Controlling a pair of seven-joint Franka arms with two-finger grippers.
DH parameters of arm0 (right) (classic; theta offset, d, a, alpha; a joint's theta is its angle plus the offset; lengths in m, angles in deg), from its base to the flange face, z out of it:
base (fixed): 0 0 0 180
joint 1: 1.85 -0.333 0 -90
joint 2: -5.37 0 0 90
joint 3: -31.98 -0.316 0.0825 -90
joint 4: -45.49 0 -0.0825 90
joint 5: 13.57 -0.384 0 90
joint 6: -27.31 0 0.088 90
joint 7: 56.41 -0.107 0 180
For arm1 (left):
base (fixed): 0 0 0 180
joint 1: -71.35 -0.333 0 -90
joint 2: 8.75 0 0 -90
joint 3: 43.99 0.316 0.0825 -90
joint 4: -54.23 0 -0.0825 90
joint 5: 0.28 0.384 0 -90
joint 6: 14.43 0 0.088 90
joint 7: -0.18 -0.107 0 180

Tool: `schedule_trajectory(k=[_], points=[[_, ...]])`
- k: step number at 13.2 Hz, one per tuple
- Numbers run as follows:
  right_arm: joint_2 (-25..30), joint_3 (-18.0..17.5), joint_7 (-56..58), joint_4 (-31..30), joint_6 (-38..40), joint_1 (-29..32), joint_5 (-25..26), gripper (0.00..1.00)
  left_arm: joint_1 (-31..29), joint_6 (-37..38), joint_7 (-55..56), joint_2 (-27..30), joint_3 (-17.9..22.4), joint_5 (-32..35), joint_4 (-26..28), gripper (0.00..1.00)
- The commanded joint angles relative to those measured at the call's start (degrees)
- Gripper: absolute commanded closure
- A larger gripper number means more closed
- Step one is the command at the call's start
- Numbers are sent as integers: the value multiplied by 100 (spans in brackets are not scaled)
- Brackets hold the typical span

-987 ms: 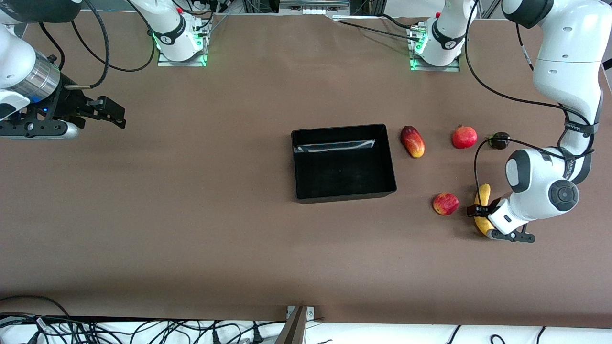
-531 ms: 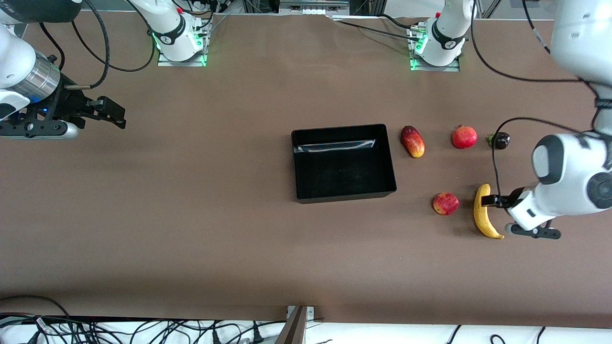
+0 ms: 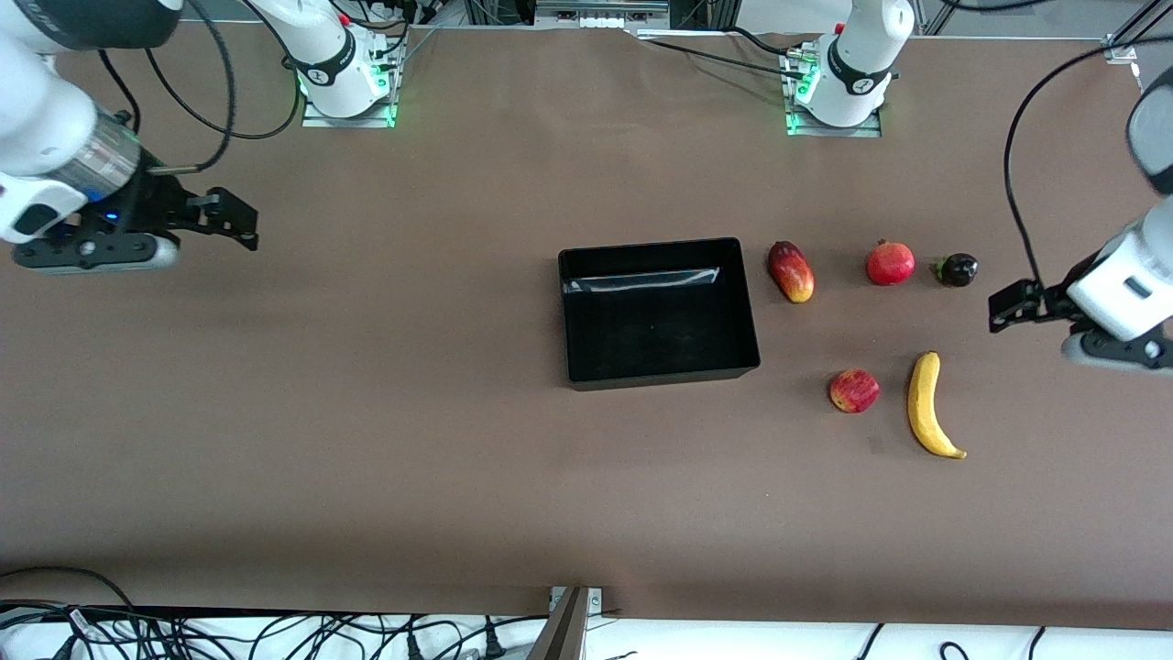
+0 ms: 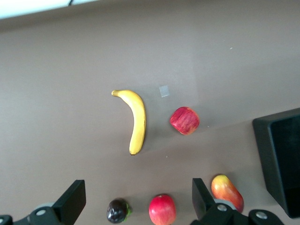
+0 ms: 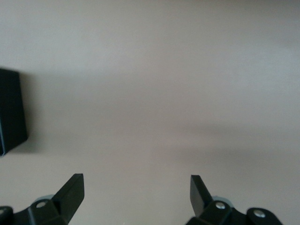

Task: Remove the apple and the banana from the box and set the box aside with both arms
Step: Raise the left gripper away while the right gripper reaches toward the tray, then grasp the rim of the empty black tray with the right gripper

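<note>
L gripper [image 3: 1008, 307] hangs raised, jaws wide, empty; banana [image 3: 927, 404] and apple [image 3: 854, 390] lie apart below. R gripper [image 3: 240, 217] waits, jaws wide.

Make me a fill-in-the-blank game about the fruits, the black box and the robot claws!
1. The black box has ____ fruits inside it.
2. The long yellow fruit lying beside the apple is a ____.
3. The left claw holds ____, and its fingers are open.
4. The right claw hangs over bare table at the right arm's end, with its fingers ____.

Missing words: no; banana; nothing; open
</note>
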Motion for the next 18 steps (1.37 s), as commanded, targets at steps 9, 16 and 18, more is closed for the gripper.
schedule_trajectory(k=[9, 16, 18], points=[[-2916, -144, -1308, 379, -3109, -2541, -388, 0, 105, 202, -14, 1011, 108, -142, 629, 0], [-3824, -109, -1317, 539, -4414, -2956, -170, 21, 17, 202, -23, 1011, 108, -466, 708, 0], [-3807, -91, -1291, 521, -4361, -2912, -142, 81, 17, 202, -14, 1002, 100, -467, 735, 0]])
